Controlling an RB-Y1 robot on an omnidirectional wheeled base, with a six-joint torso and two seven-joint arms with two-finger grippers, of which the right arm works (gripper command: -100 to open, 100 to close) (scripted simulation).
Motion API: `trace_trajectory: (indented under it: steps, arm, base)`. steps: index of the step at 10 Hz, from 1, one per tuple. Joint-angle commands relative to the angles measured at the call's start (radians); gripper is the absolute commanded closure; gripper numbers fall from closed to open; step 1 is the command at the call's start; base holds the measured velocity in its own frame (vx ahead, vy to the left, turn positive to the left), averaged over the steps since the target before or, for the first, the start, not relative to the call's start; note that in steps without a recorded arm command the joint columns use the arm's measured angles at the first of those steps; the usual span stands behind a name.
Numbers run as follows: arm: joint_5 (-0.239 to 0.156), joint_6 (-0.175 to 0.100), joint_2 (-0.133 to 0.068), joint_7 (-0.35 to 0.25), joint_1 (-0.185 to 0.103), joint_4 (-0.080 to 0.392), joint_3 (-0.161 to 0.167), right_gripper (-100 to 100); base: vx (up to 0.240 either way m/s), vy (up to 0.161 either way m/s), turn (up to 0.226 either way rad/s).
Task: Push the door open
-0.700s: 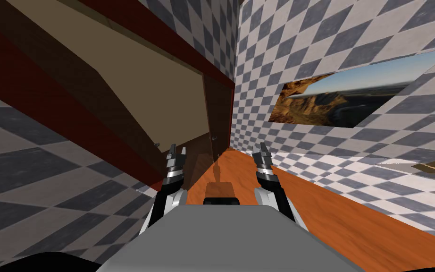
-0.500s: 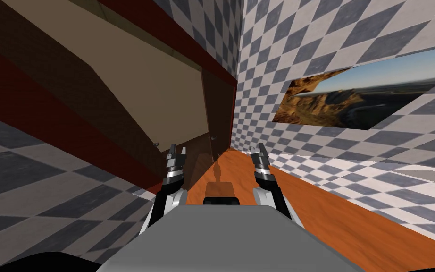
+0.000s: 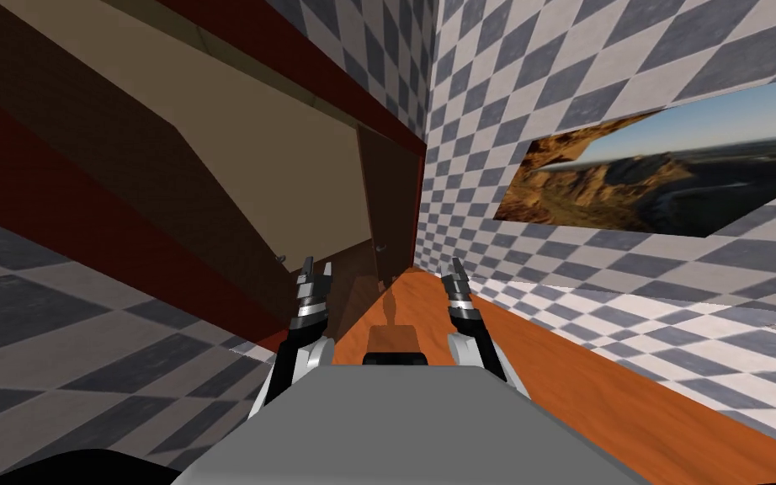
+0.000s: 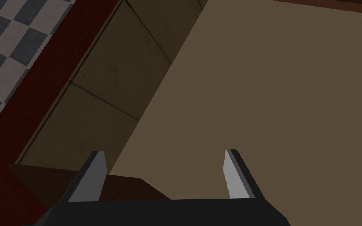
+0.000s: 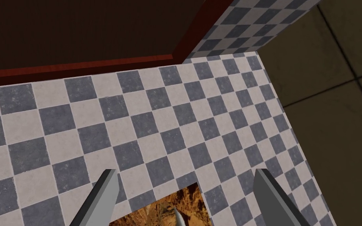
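A dark brown door (image 3: pixel 108 160) hangs swung back inside a dark red frame (image 3: pixel 58 210), with a small knob (image 3: pixel 279 257) at its near edge. A narrower brown panel (image 3: pixel 390 202) with its own knob (image 3: pixel 380 248) stands at the opening's right side. Between them a tan surface (image 3: pixel 294 151) shows through. My left gripper (image 3: pixel 315 271) is open, raised just short of the door's lower edge. In the left wrist view its fingers (image 4: pixel 94 176) frame the tan surface (image 4: pixel 274 98) and a dark brown edge (image 4: pixel 78 182). My right gripper (image 3: pixel 455 271) is open beside it, over the orange floor.
Checkered walls (image 3: pixel 546 76) close in on both sides. A landscape picture (image 3: pixel 656 185) hangs on the right wall. The orange floor (image 3: pixel 597 379) runs ahead to the doorway. Olive tiles (image 4: pixel 117 74) lie beyond the red frame (image 4: pixel 39 98).
The whole head view has turned a little, sliding the picture on the right wall outward. My right gripper has drifted slightly left. The left gripper holds its place.
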Motion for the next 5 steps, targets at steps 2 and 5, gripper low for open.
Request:
trace_trajectory:
  steps: [2,5]
  arm:
    - [0.004,-0.013,-0.009,-0.001,-0.021,0.054,0.010,-100]
    - [0.009,-0.029,-0.020,-0.002,-0.047,0.122,0.021,-100]
  base:
    - [0.098,-0.027,0.072]
    - [0.092,-0.030,0.073]
